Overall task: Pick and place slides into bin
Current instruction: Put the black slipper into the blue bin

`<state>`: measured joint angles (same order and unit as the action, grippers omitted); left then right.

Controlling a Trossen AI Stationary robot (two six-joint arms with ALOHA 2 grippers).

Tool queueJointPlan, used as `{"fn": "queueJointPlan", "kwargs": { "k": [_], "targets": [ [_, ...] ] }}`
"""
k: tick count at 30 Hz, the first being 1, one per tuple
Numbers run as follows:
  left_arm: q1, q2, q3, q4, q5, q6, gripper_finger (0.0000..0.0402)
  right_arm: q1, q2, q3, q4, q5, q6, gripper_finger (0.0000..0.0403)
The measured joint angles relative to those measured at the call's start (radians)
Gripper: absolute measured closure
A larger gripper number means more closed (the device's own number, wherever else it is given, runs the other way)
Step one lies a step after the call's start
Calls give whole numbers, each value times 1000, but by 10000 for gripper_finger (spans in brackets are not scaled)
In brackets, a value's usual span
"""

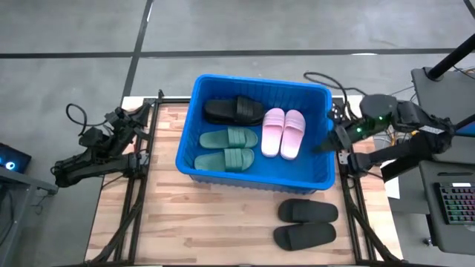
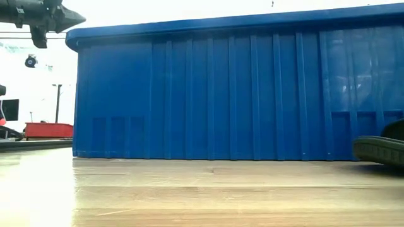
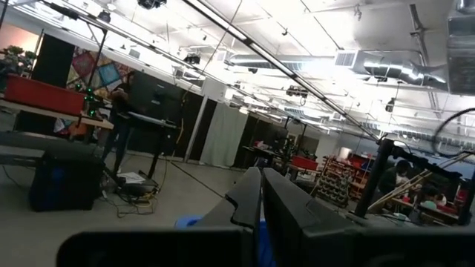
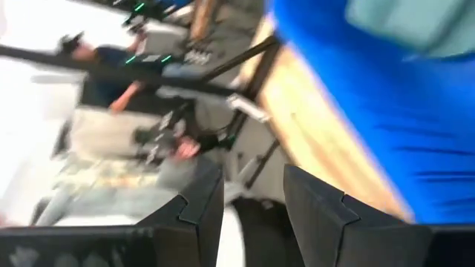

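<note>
- The bin, a bright blue crate, stands on the wooden table toward its far side, about midway between the two arms.
- Inside the bin lie three pairs of slides: a black pair at the far left, a dark green pair nearer on the left, and a pink pair on the right.
- Another black pair rests on the table outside the bin, just near of its right corner: one slide closer to the bin, the other nearer still.
- In the low view the bin's ribbed wall fills most of the frame, with the edge of a black slide at the right.
- The right gripper hovers just off the bin's right wall, inside the table's right edge; its jaws stand narrowly apart and hold nothing.
- The left gripper waits at the table's left edge, well apart from the bin, its jaws pressed together and empty.
- A person shows blurred in the room behind.
</note>
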<state>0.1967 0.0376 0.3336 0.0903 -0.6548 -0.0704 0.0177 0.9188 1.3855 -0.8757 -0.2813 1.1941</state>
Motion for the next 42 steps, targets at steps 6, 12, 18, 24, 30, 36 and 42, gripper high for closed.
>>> {"fn": "queueJointPlan", "kwargs": {
  "k": [6,12,18,24,30,36,42],
  "targets": [
    [0,0,0,-6,1,0,400,270,48,3,138,163,83,273],
    [0,0,0,-11,1,0,400,504,108,2,30,370,288,288],
    [0,0,0,-75,2,-1,400,662,177,2,20,500,385,304],
    [0,0,0,-79,2,0,400,740,243,2,-33,545,506,316],
    [0,0,0,-78,1,0,400,783,346,2,-180,545,567,321],
    [0,0,0,-77,1,0,400,803,468,2,-228,545,616,319],
    [0,0,0,-76,1,0,400,803,585,1,-255,545,696,308]
  ]
}}
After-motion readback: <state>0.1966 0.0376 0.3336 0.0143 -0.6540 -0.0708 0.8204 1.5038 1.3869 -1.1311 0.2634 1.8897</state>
